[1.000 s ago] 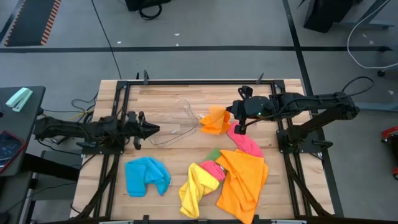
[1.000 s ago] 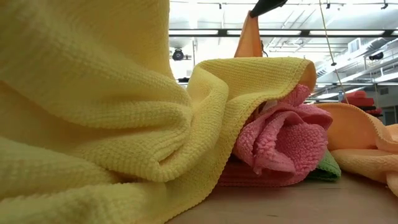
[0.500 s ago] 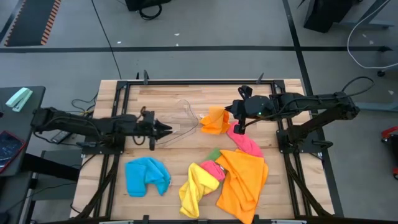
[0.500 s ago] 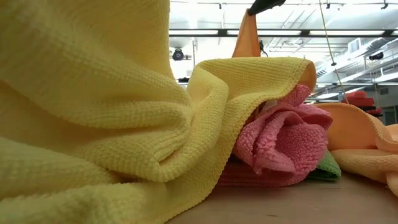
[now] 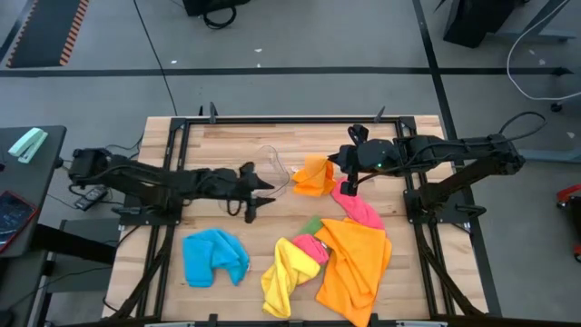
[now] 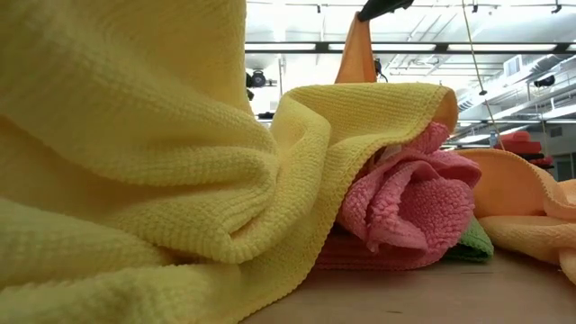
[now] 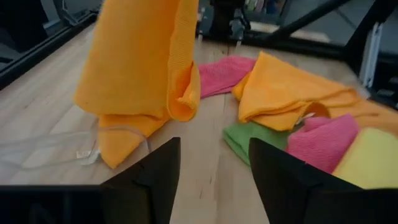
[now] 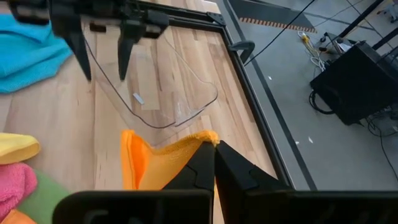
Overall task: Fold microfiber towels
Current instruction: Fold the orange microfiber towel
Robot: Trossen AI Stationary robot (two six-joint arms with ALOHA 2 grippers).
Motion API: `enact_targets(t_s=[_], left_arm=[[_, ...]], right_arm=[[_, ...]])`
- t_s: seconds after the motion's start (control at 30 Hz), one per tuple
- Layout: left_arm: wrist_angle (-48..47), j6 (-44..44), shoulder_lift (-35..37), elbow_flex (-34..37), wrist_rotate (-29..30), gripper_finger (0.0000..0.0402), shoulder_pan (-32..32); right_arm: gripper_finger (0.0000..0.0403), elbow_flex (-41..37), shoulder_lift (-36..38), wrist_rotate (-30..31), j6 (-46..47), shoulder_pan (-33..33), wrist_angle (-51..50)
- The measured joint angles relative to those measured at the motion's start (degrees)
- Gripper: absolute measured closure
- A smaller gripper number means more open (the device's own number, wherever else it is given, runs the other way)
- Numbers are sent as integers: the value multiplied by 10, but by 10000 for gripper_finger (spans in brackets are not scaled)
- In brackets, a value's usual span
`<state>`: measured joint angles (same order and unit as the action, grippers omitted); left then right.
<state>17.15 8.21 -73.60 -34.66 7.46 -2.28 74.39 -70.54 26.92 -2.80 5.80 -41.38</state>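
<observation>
Left gripper advanced, fingers parted – orange towel just ahead

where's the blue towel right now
In the high view the blue towel lies crumpled on the table's near-left part, left of the yellow towel, apart from it, below the left gripper.

Tub: clear plastic tub on the light wooden table, toward its far middle; lying on its side
Frame: black metal frame along the table's edges
Side stand: dark side surface off the table's left edge; pale green object on it
</observation>
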Motion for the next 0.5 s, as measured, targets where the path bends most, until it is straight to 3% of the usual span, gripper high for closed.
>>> enact_targets(t_s=[0.5], left_arm=[[-3,-104,-138,-93,35,208,2]], right_arm=[[392,0,0,0,0,0,5]])
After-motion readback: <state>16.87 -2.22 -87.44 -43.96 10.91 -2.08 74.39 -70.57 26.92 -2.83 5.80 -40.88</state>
